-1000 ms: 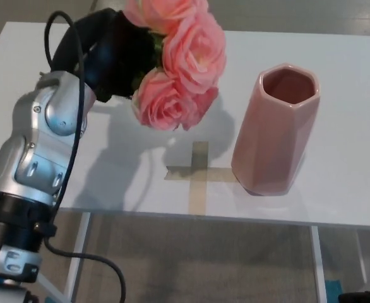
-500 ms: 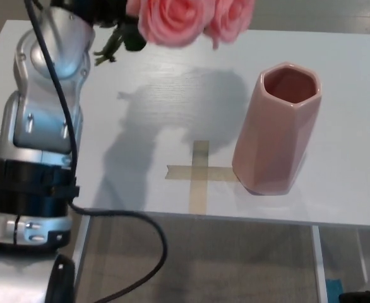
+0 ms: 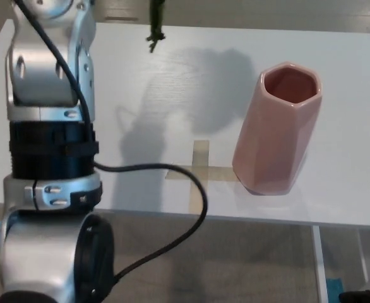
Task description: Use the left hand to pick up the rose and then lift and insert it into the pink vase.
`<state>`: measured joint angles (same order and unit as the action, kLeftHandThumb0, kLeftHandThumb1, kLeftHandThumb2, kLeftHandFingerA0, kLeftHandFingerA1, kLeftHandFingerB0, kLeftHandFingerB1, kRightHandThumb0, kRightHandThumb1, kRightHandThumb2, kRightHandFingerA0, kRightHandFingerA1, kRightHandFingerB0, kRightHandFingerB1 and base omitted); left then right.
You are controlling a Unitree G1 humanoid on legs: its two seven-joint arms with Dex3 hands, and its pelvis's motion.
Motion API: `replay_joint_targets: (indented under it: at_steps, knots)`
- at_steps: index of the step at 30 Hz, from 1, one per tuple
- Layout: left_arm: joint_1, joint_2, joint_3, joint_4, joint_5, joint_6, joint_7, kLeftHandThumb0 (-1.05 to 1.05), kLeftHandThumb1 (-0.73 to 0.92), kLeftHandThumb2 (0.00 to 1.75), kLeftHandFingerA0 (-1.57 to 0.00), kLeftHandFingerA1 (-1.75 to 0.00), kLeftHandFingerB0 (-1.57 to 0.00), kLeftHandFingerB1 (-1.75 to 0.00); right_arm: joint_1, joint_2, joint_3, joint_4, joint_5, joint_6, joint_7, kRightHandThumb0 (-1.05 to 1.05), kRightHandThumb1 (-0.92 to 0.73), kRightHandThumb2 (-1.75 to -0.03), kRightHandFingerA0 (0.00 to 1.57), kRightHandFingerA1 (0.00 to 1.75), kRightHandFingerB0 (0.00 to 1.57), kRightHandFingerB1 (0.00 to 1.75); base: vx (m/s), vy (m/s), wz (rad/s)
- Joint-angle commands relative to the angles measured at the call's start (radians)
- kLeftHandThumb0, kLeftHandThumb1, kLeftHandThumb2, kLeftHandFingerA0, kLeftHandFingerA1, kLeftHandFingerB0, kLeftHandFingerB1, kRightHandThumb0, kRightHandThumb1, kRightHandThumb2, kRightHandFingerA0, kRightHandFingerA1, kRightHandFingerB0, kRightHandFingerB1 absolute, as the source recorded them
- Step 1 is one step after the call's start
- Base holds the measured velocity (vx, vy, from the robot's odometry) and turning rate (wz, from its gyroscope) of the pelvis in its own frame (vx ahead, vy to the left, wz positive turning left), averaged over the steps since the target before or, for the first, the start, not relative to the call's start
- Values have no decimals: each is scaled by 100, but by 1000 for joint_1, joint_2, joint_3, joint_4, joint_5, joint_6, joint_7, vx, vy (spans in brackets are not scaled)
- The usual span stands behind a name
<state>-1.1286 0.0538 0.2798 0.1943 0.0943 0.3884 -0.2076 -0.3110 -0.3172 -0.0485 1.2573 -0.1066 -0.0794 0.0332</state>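
The pink faceted vase [image 3: 276, 126] stands upright on the white table [image 3: 349, 63], right of centre, its mouth open and empty. Of the rose, only the dark green stem end [image 3: 155, 25] shows, hanging down from the top edge above the table, left of the vase. The blooms are out of the picture. My left arm [image 3: 49, 95] rises steeply at the left, silver and black, with a black cable looping off it. Its hand is above the top edge and hidden. My right hand does not show.
A cross of tan tape [image 3: 198, 170] lies on the table just left of the vase's base. The table's front edge runs across the lower part of the picture, with floor below it.
My left arm has lifted the rose upward. The blooms and the hand have left the picture at the top, and only the stem end still hangs in view. The vase has not moved.
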Motion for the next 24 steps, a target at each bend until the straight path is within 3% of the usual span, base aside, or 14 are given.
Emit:
replay_joint_targets:
  at_steps: [1, 9, 24]
  knots:
    - [-174, -81, 123, -81, -272, 424, 54, -20, 76, 64, -111, -140, -84, -74, 13, -7, -8, 9, 6, 6, 6, -35, -66, -60, 58, 41, 54, 39, 0, 0, 0]
    - [-213, -97, 144, -81, -300, 473, 46, -20, 77, 64, -112, -138, -84, -73, 15, -5, -6, 9, 3, 4, -2, -35, -66, -59, 58, 41, 53, 39, 0, 0, 0]
    - [-269, -214, 144, -131, -370, 557, 109, -21, 79, 63, -114, -135, -83, -67, 47, -2, -12, 14, 7, 2, -2, -34, -66, -59, 59, 41, 55, 39, 0, 0, 0]
